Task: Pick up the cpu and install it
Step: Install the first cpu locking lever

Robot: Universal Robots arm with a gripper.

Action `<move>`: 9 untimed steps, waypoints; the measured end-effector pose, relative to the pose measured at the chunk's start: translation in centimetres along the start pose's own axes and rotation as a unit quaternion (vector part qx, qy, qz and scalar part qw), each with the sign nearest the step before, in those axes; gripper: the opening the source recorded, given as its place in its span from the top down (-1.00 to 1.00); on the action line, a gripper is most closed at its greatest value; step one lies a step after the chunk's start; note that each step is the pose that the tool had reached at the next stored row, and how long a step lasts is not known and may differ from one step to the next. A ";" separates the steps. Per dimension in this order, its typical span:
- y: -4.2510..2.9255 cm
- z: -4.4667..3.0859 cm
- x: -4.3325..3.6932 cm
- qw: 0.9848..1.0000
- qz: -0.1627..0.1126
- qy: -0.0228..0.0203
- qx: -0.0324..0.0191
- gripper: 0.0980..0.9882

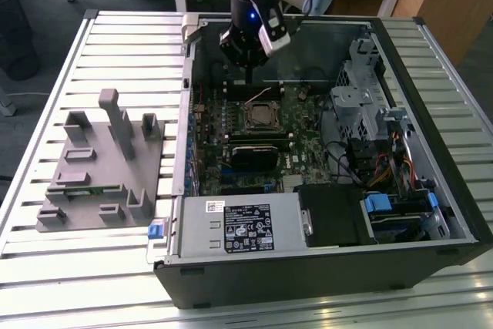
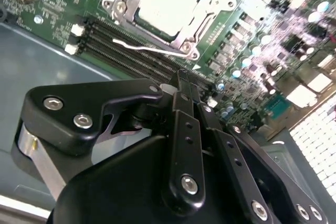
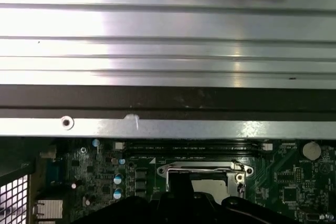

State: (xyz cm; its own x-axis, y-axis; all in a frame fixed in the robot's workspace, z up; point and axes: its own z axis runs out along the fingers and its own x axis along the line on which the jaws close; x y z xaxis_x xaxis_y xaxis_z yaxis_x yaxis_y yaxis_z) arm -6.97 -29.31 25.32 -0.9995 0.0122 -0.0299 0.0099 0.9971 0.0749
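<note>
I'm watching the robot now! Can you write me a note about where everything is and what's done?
Gripper: shut, empty, above the motherboard, beside the socket.
Cpu: lying in the socket, silvery top up, metal frame around it.
Done: cpu is in its socket.
Left: I cannot tell whether the frame is latched down.
Grey fixture: on the table, on the exterior view's left of the computer case.

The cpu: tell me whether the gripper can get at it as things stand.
Probably yes. The gripper hangs over the open case close to the socket, where the cpu lies with its silvery top bare, nothing across it.
</note>
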 end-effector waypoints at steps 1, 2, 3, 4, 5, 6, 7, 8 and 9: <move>-0.01 0.07 -0.02 1.000 0.000 0.000 -0.002 0.98; -0.01 0.15 -0.07 1.000 0.000 0.000 -0.004 0.98; -0.02 0.21 -0.14 1.000 0.000 0.000 -0.004 0.98; -0.02 0.29 -0.28 1.000 0.000 0.000 -0.004 0.98; -0.02 0.38 -0.52 1.000 -0.001 0.000 -0.004 0.98; -0.03 0.47 -0.73 1.000 -0.003 0.000 -0.004 0.98; -0.03 0.53 -0.86 1.000 -0.006 0.001 -0.004 0.98; -0.04 0.58 -0.97 1.000 -0.010 0.001 -0.004 0.98; -0.04 0.65 -1.10 1.000 -0.013 0.001 -0.005 0.98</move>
State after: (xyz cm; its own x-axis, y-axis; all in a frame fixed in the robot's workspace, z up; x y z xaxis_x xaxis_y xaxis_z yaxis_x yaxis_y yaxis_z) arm -5.85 -29.32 24.70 -0.9994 -0.0148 -0.0297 -0.0173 0.9964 0.0831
